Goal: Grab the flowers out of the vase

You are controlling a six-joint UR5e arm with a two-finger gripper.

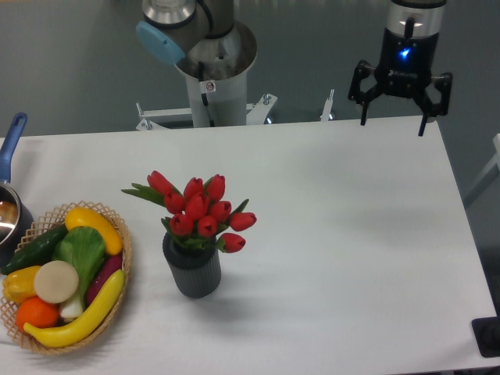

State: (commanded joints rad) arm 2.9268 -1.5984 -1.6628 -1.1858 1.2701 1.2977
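Flowers point(199, 211) upright in vase point(192, 269) – likely light, soft, crushable; grip stems just above rim, gently. Tool point(393, 119) spread, empty, well apart over far bench point(351, 234) edge.

Flowers point(199, 209) in vase point(193, 269); claw point(394, 119) apparently spread, far.

The bunch of red tulip buds with green leaves point(200, 211) stands in the short dark grey ribbed cylindrical vase point(193, 269) on the white table point(351, 234). Left of the vase sits the woven wicker basket point(121, 269) of toy produce. The black two-finger gripper point(393, 123) hangs above the table's far right edge, well apart.
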